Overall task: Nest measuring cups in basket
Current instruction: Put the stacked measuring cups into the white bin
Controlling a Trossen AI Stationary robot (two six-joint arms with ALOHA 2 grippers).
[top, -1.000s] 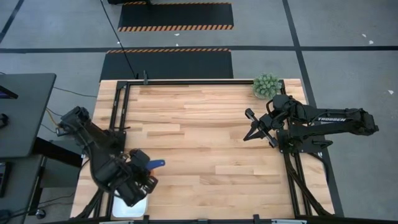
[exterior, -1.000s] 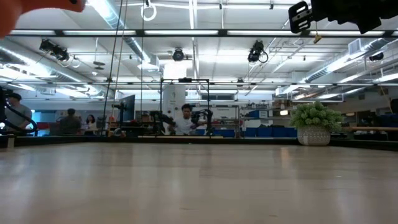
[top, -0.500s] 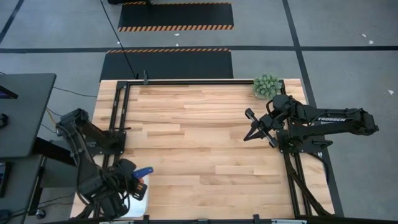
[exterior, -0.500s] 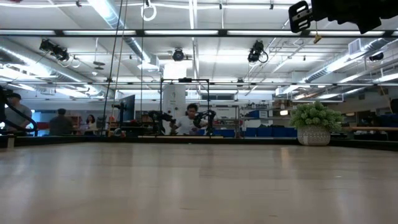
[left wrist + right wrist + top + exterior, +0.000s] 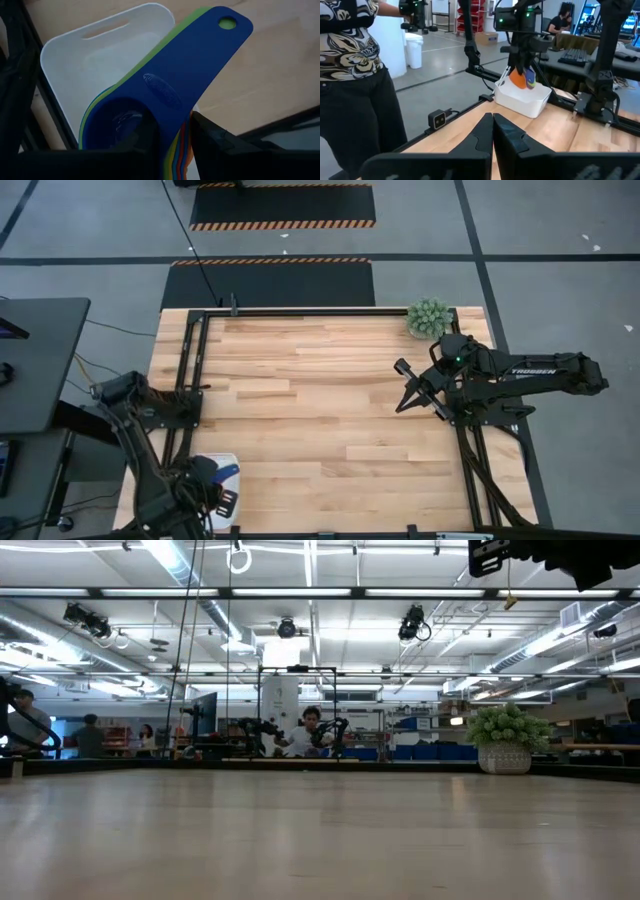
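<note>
The measuring cups (image 5: 165, 95) are nested in one stack, blue on top, green under it, with orange, yellow and red edges below. My left gripper (image 5: 172, 147) is shut on this stack over the white basket (image 5: 100, 55), which sits at the table's near left corner (image 5: 228, 463). The right wrist view shows the stack (image 5: 522, 79) hanging under that gripper at the basket's rim (image 5: 522, 100); whether it touches the basket, I cannot tell. My right gripper (image 5: 405, 392) hovers shut at the table's right side, holding nothing. My left gripper pinches the stacked handles (image 5: 177, 142) between its two fingers, close to where they join the bowls. The fingers come from above, pointing steeply down, and lie across the handles. The stack is tilted, its free handle ends (image 5: 227, 22) pointing away from the gripper.
A small green potted plant (image 5: 428, 317) stands at the far right corner of the table. Bare wood lies between the two arms. A black frame rail (image 5: 190, 370) runs along the left side. A person (image 5: 355, 75) stands beyond the table.
My left gripper has carried the stack toward the table's near left corner and downward, coming over the basket, and its wrist has rolled. The stack stays in its hold, the blue handle swinging round with it.
</note>
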